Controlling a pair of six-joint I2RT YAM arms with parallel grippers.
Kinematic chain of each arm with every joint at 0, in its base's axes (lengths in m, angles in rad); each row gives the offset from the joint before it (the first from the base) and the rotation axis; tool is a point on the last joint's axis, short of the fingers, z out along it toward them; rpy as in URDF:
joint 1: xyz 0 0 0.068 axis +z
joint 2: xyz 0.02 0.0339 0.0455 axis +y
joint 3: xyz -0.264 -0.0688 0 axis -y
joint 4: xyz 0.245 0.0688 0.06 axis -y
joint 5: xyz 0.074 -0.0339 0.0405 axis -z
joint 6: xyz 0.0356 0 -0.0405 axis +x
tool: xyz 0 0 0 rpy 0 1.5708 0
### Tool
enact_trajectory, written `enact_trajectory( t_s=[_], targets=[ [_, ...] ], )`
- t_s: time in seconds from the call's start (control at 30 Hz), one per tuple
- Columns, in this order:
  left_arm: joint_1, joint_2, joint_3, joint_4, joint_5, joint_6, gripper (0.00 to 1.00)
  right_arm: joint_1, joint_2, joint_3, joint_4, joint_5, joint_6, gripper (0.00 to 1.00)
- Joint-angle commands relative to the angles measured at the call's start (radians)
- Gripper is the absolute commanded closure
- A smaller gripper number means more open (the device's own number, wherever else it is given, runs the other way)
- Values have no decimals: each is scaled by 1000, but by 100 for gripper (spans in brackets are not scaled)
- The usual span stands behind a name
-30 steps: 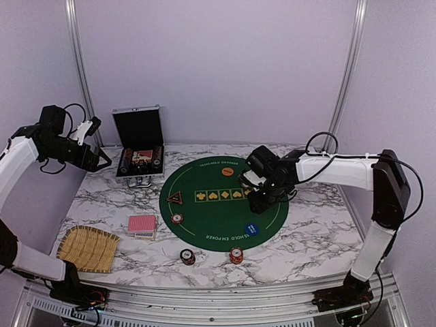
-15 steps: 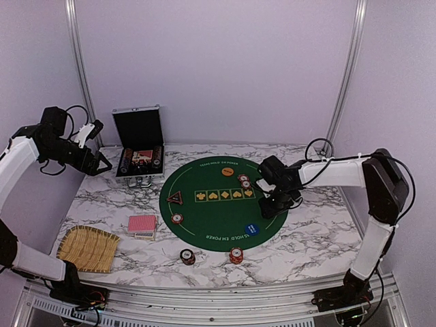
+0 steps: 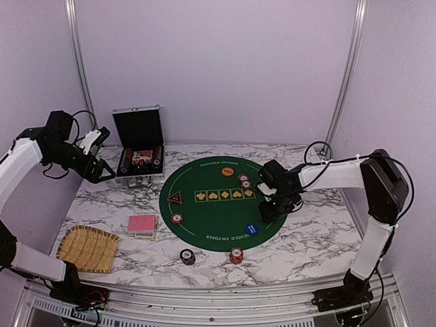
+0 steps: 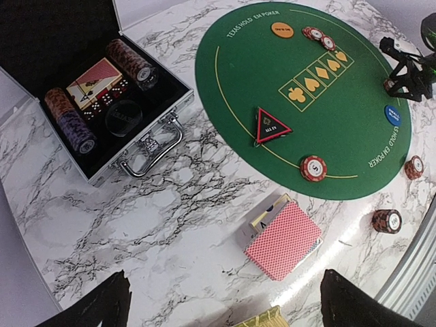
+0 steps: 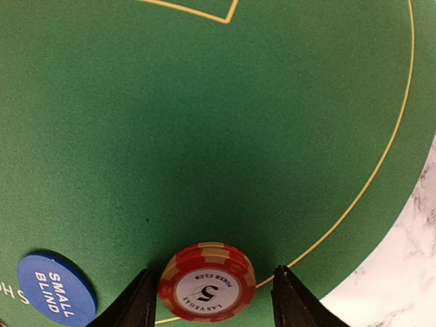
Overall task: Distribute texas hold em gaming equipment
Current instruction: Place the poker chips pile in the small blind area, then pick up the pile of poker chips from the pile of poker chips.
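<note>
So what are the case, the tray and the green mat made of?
Case: likely aluminium, going by the silvery shiny frame; the black lining looks soft.
Tray: woven straw or wicker, with tan plaited strands.
Mat: matte green, probably felt or similar cloth; no gloss, and the yellow lines are printed on.

We see a lab-style robot test booth: plain lilac panel walls [image 3: 204, 68], aluminium posts [image 3: 77, 68], a marble-patterned surface [image 3: 313, 238], and a left arm [image 3: 17, 160] and right arm [image 3: 385, 204] bolted to a metal rail [image 3: 204, 300].
</note>
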Motion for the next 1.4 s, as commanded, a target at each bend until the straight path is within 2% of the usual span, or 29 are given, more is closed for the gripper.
enact_trajectory(
  t_s=[0.0, 0.07, 0.2, 0.37, 0.6, 0.73, 0.87, 1.07, 1.17, 1.37],
  targets=[
    [-19, -6, -17, -53, -5, 48, 1, -9, 0, 0, 1, 10, 1, 39],
    [-24, -3, -21, -57, -2, 55, 1, -9, -1, 2, -1, 7, 4, 35],
    [-45, 6, -22, -77, -1, 85, 1, -10, -15, 30, -11, -4, 10, 35],
    [-100, 17, -46, -153, 19, 209, 1, -9, -58, 92, -42, -4, 9, 33],
    [-219, 43, -153, -168, -13, 369, 1, -7, -135, 142, -26, -74, 36, 16],
    [-247, 110, -147, -168, -23, 389, 1, 0, -152, 162, -19, -148, 35, 10],
    [-250, 152, -109, -168, -18, 374, 1, 135, -126, 225, -40, -134, -23, 6],
    [-250, 163, -90, -163, -19, 349, 1, 369, -5, 409, -112, -196, -128, 5],
    [-251, 167, -86, -164, -29, 337, 1, 440, 85, 507, -155, -232, -191, 5],
    [-248, 148, -69, -159, -57, 315, 1, 525, 206, 595, -182, -282, -263, 9]
  ],
)
